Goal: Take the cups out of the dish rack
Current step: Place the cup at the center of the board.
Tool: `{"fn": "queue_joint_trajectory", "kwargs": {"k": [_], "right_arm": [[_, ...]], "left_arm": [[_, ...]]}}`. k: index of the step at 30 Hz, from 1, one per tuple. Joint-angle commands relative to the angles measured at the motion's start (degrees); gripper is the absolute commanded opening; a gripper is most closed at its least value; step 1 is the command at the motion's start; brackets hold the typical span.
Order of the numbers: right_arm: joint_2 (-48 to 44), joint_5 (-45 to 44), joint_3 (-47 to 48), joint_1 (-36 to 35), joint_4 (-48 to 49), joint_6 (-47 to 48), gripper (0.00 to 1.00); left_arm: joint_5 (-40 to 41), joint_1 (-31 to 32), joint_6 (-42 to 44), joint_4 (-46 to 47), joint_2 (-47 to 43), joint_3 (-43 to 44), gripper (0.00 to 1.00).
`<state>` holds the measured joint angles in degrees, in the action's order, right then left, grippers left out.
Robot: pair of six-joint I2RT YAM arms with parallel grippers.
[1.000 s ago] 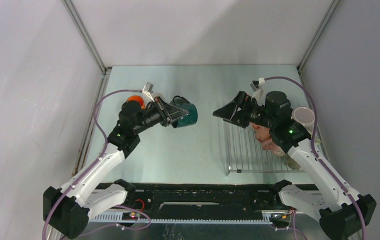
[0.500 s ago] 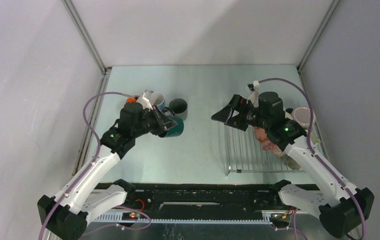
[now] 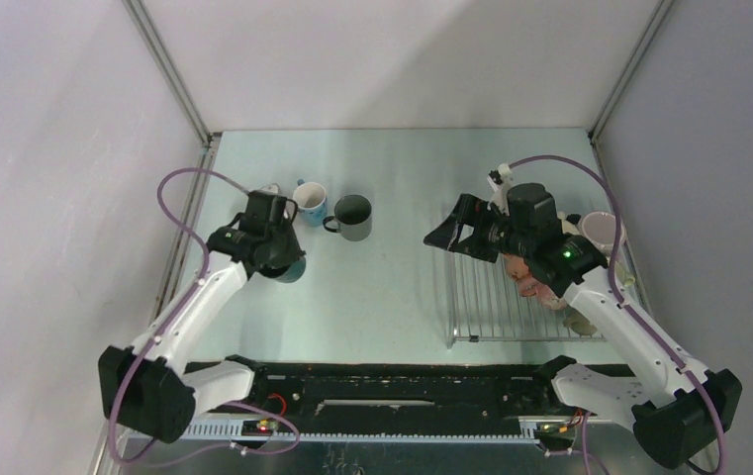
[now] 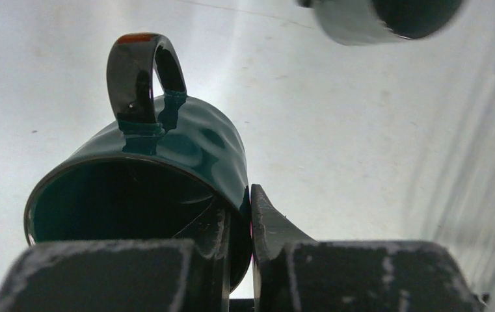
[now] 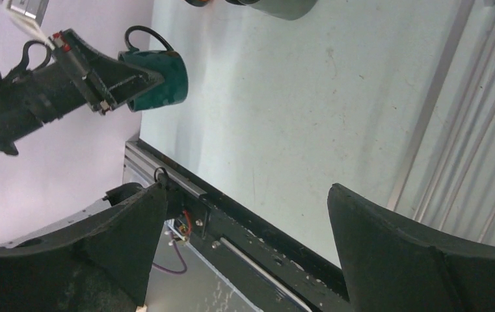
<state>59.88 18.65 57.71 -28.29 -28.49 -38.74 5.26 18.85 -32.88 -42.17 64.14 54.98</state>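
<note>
My left gripper (image 4: 241,214) is clamped on the teal mug's (image 4: 186,143) rim near the bench's (image 3: 392,287) left edge, the mug not yet released. A white mug (image 3: 310,201) and a grey mug (image 3: 351,216) stand unloaded beyond it, clear of my drop. Pink things (image 3: 530,275) wait in the rack (image 3: 486,302) by the right edge, my right gripper (image 5: 248,195) apart above.

Table (image 3: 392,287): flat, pale green top, faintly scuffed. Grey mug (image 3: 352,216) stands upright on it, beyond and to the right of the left gripper (image 4: 250,208) fingers and well to the left of the right gripper (image 3: 444,226) fingers. White mug (image 3: 310,201), partly blue outside, stands upright just beside the grey mug, on its left. Dish rack (image 3: 496,297) lies flat on the table, with its left rim beneath the spread right fingers. Teal mug (image 3: 288,269) is pinched at the rim by the left fingers; contact with the table cannot be told.
</note>
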Motion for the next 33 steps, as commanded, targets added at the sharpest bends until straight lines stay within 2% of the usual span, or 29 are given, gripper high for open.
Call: {"fn": "queue_joint_trajectory", "kwargs": {"k": [1, 8, 19, 27, 33], "right_arm": [[0.0, -1.5, 2.3, -0.9, -1.3, 3.4, 1.00], [0.1, -2.7, 2.3, -1.8, -2.8, 5.1, 1.00], [0.1, -2.5, 2.2, -2.0, -4.3, 7.6, 1.00], [1.0, -1.8, 2.3, -2.1, -4.9, 8.6, 1.00], [1.2, -2.4, 2.2, -2.5, -5.8, 8.9, 1.00]], "left_arm": [[4.9, -4.7, 4.2, 1.0, 4.2, 5.5, 0.00], [7.6, -11.5, 6.2, 1.6, 13.7, 8.3, 0.00], [7.7, -17.1, 7.2, 2.3, 25.3, 14.2, 0.00], [7.5, -21.7, 9.1, 1.8, 30.7, 16.9, 0.00], [6.8, -22.9, 10.2, 1.5, 32.6, 17.9, 0.00]]}}
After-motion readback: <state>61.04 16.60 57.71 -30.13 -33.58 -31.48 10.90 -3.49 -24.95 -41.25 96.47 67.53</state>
